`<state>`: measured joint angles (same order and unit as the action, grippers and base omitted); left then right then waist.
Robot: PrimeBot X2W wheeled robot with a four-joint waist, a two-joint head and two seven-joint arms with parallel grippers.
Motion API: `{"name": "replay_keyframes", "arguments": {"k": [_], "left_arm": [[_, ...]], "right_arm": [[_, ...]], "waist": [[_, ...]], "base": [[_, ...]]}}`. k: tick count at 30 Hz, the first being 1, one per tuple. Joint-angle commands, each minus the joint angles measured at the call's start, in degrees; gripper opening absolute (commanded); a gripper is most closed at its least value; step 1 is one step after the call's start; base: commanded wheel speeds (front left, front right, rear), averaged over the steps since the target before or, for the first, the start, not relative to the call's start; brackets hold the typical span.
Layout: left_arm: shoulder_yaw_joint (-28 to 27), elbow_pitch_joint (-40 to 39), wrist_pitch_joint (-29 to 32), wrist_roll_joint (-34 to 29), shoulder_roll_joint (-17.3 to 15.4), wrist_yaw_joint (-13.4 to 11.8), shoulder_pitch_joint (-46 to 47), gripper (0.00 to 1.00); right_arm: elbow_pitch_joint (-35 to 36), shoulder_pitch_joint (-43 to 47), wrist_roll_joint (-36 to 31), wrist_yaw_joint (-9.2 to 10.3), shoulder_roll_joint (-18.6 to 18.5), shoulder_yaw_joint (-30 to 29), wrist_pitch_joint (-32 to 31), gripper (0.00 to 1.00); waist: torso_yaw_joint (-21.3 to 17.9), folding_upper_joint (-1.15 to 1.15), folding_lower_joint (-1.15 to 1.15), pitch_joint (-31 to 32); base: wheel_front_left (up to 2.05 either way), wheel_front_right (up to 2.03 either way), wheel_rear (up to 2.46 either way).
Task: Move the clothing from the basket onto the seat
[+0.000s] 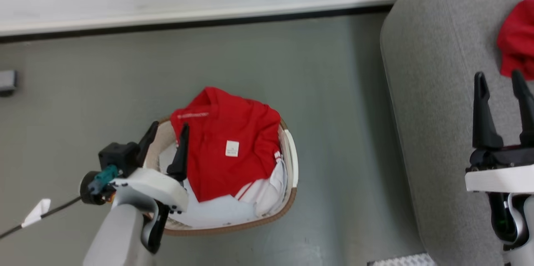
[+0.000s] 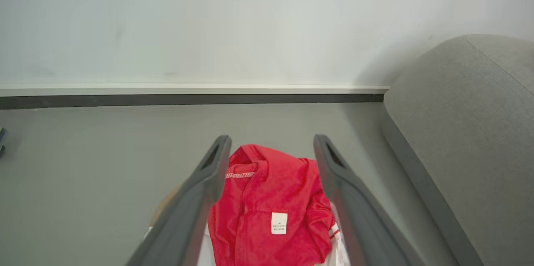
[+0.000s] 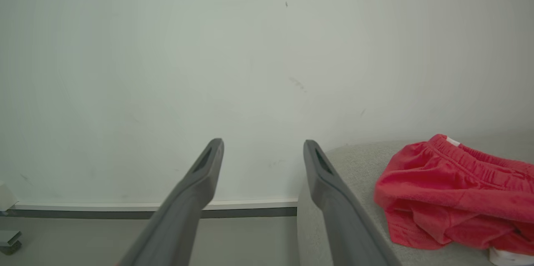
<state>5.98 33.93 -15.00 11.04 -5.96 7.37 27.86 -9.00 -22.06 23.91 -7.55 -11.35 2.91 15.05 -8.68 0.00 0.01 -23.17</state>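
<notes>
**Arm status: both grippers being held open**

In the head view, the left gripper is being held at lower left, its fingers being spread and angled slightly rightward, with the left forearm being shown below it. The right gripper is being held at lower right, its fingers being spread and pointed straight up.

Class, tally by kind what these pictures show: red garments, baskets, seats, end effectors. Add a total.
Red garments: 2 (labelled garment, shorts)
Basket: 1
Seat: 1
End effectors: 2 (left end effector, right end effector)
Total: 6
</notes>
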Motion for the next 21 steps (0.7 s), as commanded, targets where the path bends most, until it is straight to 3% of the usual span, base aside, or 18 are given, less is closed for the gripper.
{"name": "replay_keyframes", "arguments": {"k": [1,11,21], "left_arm": [[0.2,1.6,0.3,0.5,-0.6,0.1,1.5,1.0],[4.0,13.9,4.4,2.4,-2.3,0.2,9.7,1.0],[12.3,25.3,6.0,2.2,-3.9,0.1,18.3,1.0]], "right_arm": [[0.7,-1.1,-0.4,0.13,0.1,-0.6,0.2,1.0],[3.2,-3.9,-0.9,0.13,2.3,-2.0,0.2,1.0],[4.9,-6.4,-0.7,0.13,4.9,-1.8,0.2,1.0]], "waist": [[-1.3,0.0,-0.01,-2.3],[-4.3,0.0,-0.01,-9.8],[-8.0,0.0,-0.01,-17.1]], "base": [[0.0,0.0,0.0],[0.0,0.0,0.0],[0.0,0.0,0.0]]}}
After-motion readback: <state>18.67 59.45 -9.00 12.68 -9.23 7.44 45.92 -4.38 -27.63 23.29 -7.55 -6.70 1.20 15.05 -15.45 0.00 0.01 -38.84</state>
